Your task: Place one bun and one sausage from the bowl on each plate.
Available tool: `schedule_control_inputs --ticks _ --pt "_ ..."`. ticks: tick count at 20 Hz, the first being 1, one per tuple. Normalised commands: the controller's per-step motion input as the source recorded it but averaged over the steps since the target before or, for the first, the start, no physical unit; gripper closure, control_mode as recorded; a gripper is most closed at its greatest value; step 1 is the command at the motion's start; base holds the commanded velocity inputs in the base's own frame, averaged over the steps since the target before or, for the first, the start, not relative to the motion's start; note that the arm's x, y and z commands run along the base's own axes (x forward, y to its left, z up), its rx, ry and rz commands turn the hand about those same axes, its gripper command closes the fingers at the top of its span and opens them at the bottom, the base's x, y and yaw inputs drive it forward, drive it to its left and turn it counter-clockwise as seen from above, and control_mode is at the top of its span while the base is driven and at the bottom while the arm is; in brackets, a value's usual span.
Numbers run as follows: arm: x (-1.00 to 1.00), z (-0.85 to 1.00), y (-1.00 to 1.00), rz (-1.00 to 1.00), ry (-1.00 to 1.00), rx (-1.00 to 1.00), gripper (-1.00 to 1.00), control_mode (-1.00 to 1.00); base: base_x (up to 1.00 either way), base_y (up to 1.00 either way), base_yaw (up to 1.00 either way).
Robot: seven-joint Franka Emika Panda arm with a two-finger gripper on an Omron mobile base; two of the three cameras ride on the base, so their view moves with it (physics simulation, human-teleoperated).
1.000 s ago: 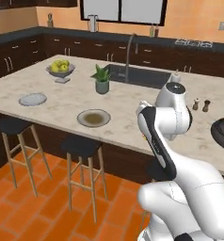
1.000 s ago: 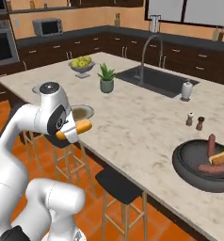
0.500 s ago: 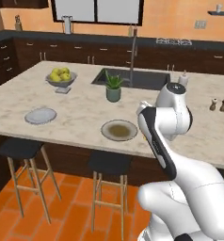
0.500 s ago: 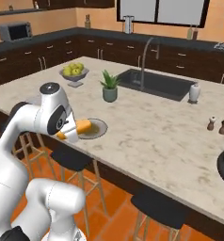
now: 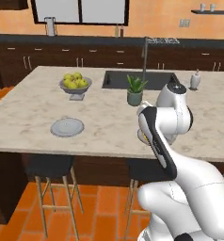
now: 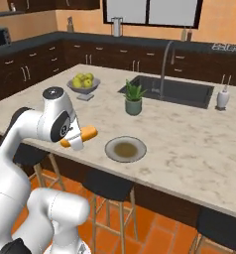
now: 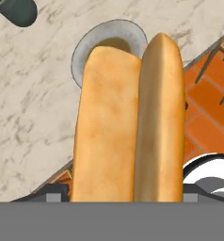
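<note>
The two-finger gripper [image 6: 76, 141] is clamping a golden-orange split hot-dog bun [image 6: 80, 135], carrying it over the marble counter's front edge [image 6: 154, 186]. Just past the bun, the grey-rimmed round plate with the olive-brown centre [image 6: 125, 149] is sitting empty. Further off, the pale-centred grey plate [image 5: 67, 127] is lying well apart.

Honestly, nothing here has any readable writing on it. No labels, brand names, numbers or signs that I can make out anywhere, in any of the three views.
</note>
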Motion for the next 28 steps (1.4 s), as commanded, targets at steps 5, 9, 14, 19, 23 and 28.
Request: schedule_control_inputs --ticks 5,9,14,19,23,28 --pt "0.00 0.00 0.00 0.00 0.00 0.00 1.00 1.00 0.19 1.00 -0.32" --pt "0.00 0.00 0.00 0.00 0.00 0.00 1.00 1.00 0.28 1.00 -0.32" --pt "0.00 0.00 0.00 0.00 0.00 0.00 1.00 1.00 0.35 1.00 -0.29" --pt "0.00 0.00 0.00 0.00 0.00 0.00 1.00 1.00 0.54 0.62 -0.09" --pt "0.00 -0.07 0.02 -0.01 0.00 -0.01 1.00 -1.00 0.21 0.18 -0.02" --pt "0.28 -0.30 -0.06 -0.09 0.00 -0.02 1.00 -1.00 0.00 0.00 0.00"
